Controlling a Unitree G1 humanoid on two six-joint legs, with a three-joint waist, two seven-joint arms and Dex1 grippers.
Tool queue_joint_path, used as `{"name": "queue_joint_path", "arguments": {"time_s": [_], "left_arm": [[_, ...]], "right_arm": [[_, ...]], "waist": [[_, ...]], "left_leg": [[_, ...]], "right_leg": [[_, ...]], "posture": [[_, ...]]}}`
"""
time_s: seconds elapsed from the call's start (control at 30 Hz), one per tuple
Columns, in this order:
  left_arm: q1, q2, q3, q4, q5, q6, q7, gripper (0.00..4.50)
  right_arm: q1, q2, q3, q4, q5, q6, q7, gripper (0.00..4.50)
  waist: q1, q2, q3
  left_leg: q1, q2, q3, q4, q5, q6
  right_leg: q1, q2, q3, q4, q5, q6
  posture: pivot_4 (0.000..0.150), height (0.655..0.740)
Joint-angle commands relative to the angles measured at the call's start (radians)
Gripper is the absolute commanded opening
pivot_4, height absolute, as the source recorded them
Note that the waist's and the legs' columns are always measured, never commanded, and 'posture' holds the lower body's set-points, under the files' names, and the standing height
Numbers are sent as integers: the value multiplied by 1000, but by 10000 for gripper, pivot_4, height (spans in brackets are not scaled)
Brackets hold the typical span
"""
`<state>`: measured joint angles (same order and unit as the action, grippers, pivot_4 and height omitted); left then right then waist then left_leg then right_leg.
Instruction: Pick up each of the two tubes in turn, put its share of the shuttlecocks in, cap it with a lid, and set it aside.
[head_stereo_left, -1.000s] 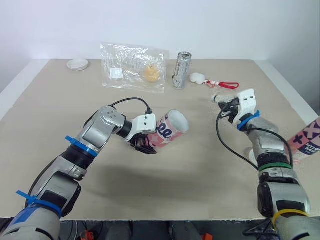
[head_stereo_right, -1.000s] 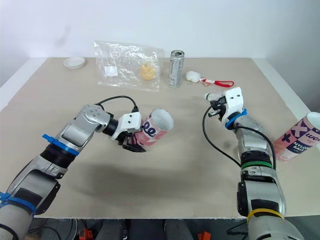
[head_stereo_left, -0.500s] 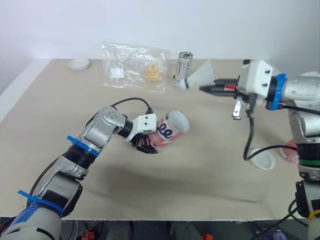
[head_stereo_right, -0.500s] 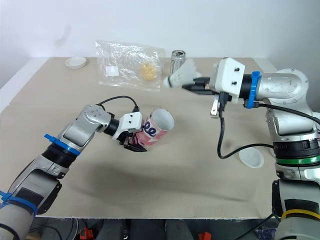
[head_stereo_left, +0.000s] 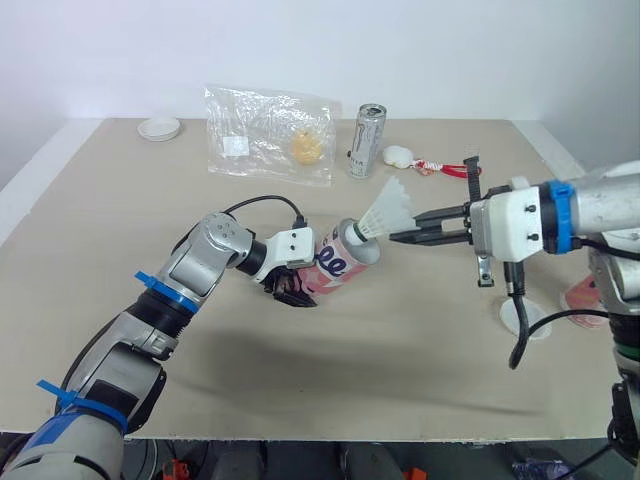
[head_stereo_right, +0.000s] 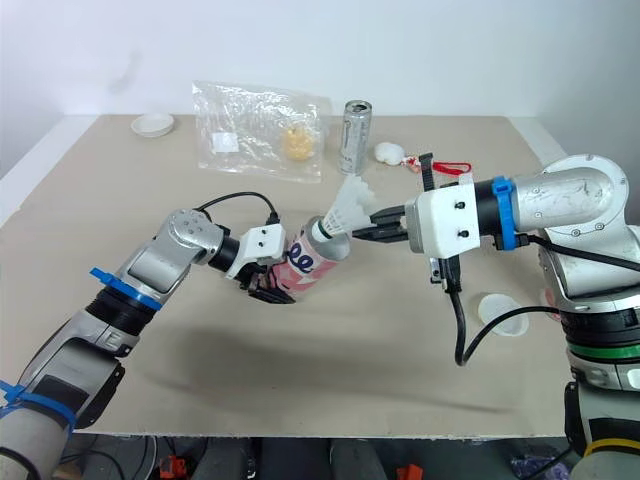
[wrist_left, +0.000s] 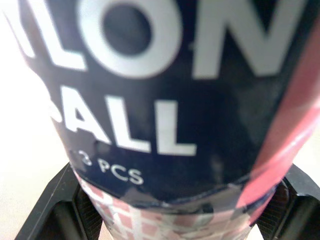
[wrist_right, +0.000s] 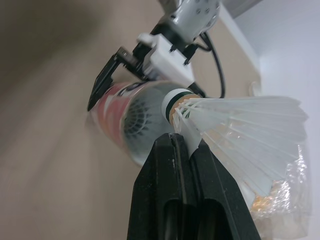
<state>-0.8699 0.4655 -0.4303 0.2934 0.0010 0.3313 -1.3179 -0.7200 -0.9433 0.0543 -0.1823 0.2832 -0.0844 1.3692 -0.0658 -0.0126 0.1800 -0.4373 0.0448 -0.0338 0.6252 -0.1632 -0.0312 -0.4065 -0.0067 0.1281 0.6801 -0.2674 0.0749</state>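
Note:
A pink tube (head_stereo_left: 338, 263) with dark lettering is held tilted above the table, its open mouth facing right. My left gripper (head_stereo_left: 292, 290) is shut on its lower end. In the left wrist view the tube (wrist_left: 165, 100) sits between the black fingers (wrist_left: 55, 210). My right gripper (head_stereo_left: 398, 237) is shut on a white feather shuttlecock (head_stereo_left: 386, 210), whose cork end is right at the tube's mouth. The right wrist view shows the shuttlecock (wrist_right: 240, 130) in front of the open tube (wrist_right: 125, 120). A second pink tube (head_stereo_left: 585, 296) stands at the right edge, partly hidden by my right arm.
One white lid (head_stereo_left: 525, 318) lies on the table below my right arm, and another (head_stereo_left: 159, 128) at the far left. A clear plastic bag (head_stereo_left: 268, 135), a silver can (head_stereo_left: 367, 141) and a white object with a red lanyard (head_stereo_left: 400, 156) sit along the far edge.
My right gripper lifted the shuttlecock off the table at the right, swung it up and left, then brought it down to the tube's mouth. The left arm held the tube still.

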Motion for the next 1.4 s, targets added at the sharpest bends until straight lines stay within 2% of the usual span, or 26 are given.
{"name": "queue_joint_path", "arguments": {"time_s": [0.03,0.23,0.33,0.37,0.5,0.53,0.57,0.6,0.7,0.77,0.93,0.97,1.0,1.03,1.07,1.13,1.17,1.2,1.23,1.27,1.3,1.4], "left_arm": [[-15,-4,1,-6,4,2,-1,33442],[-19,-6,4,-5,4,2,-1,33442],[-18,-4,4,-11,4,7,-2,33442],[-18,-3,4,-12,3,8,-3,33442],[-18,4,6,-11,4,9,-6,33442],[-18,6,6,-9,5,9,-6,33442],[-19,6,6,-8,6,10,-6,33442],[-19,7,6,-8,6,11,-6,33442],[-22,9,4,-4,8,9,-10,33442],[-25,10,1,-1,9,4,-14,33442],[-42,9,-5,16,15,-10,-28,33442],[-45,8,-5,18,16,-10,-30,33442],[-48,7,-5,19,17,-10,-32,33442],[-49,6,-5,20,18,-10,-34,33442],[-50,6,-5,20,20,-10,-36,33442],[-52,5,-5,19,23,-8,-40,33442],[-52,6,-7,16,22,-5,-47,33442],[-52,7,-8,13,22,-1,-53,33442],[-53,7,-9,12,22,0,-58,33442],[-54,6,-9,13,22,0,-60,33442],[-55,4,-11,15,23,-1,-63,33442],[-57,-2,-14,21,26,-5,-65,33442]], "right_arm": [[-7,23,25,2,-29,-52,-2,734],[-25,49,64,45,-51,-95,17,734],[-38,59,69,58,-36,-73,26,8982],[-43,61,66,61,-33,-69,28,14532],[-48,59,45,63,-3,-41,38,31738],[-50,61,29,51,34,3,31,35513],[-56,66,12,35,76,65,12,41799],[-65,69,-6,20,121,132,-10,44354],[-113,60,-50,6,222,342,-74,44354],[-143,42,-68,37,238,438,-105,44354],[-177,36,-49,76,221,513,-104,44354],[-181,40,-36,78,210,509,-95,40450],[-184,41,-22,78,200,505,-83,40450],[-184,41,-11,75,193,504,-72,37249],[-187,47,6,72,181,497,-64,31204],[-192,58,42,65,153,481,-46,25758],[-197,68,75,66,124,462,-34,20171],[-200,77,96,66,108,457,-27,18629],[-205,89,129,72,83,441,-13,9881],[-210,98,149,78,66,430,-2,6760],[-215,113,177,90,53,426,14,1280],[-241,147,238,142,-1,373,59,518]], "waist": [[-1,0,0],[3,0,0],[4,0,0],[4,0,0],[4,0,0],[4,0,0],[4,0,0],[6,0,0],[8,0,0],[9,0,0],[10,0,0],[10,0,0],[10,0,0],[10,0,0],[10,0,0],[9,0,0],[9,0,0],[8,0,0],[8,0,0],[8,0,0],[8,0,0],[8,0,0]], "left_leg": [[0,0,0,0,0,0],[0,0,0,0,0,0],[0,0,0,0,0,0],[0,0,0,0,0,0],[0,0,0,0,0,0],[0,0,0,0,0,0],[0,0,0,0,0,0],[0,0,0,0,0,0],[0,0,0,0,0,0],[0,0,0,0,0,0],[0,1,0,0,0,0],[0,1,0,-1,0,0],[0,1,0,-1,0,0],[0,1,0,-1,0,0],[0,1,0,-2,0,0],[0,1,0,-2,0,0],[0,1,0,-2,0,0],[0,1,0,-2,0,0],[0,1,0,-2,0,0],[0,1,0,-2,0,0],[0,1,0,-2,0,0],[-1,1,0,-2,0,0]], "right_leg": [[0,0,0,0,0,0],[0,0,0,0,0,0],[0,0,0,0,0,0],[0,0,0,0,0,0],[0,0,0,0,0,0],[0,0,0,0,0,0],[0,0,0,0,0,0],[0,0,0,0,0,0],[0,0,0,0,0,-1],[0,0,0,0,0,-1],[-1,1,0,0,0,-2],[-1,1,0,0,0,-2],[-2,1,0,0,0,-2],[-2,1,0,0,-1,-2],[-2,1,0,0,-1,-2],[-2,1,0,0,-1,-2],[-2,1,0,0,-1,-2],[-2,1,0,0,-1,-2],[-2,1,0,0,-1,-2],[-2,1,0,0,-1,-2],[-2,1,0,0,-1,-2],[-2,1,0,0,-1,-2]], "posture": [[1500,7400],[1500,7400],[1500,7400],[1500,7400],[1500,7400],[1500,7400],[1500,7400],[1500,7400],[1500,7400],[1500,7400],[1500,7400],[1500,7400],[1500,7400],[1500,7400],[1500,7400],[1500,7400],[1500,7400],[1500,7400],[1500,7400],[1500,7400],[1500,7400],[1500,7400]]}}
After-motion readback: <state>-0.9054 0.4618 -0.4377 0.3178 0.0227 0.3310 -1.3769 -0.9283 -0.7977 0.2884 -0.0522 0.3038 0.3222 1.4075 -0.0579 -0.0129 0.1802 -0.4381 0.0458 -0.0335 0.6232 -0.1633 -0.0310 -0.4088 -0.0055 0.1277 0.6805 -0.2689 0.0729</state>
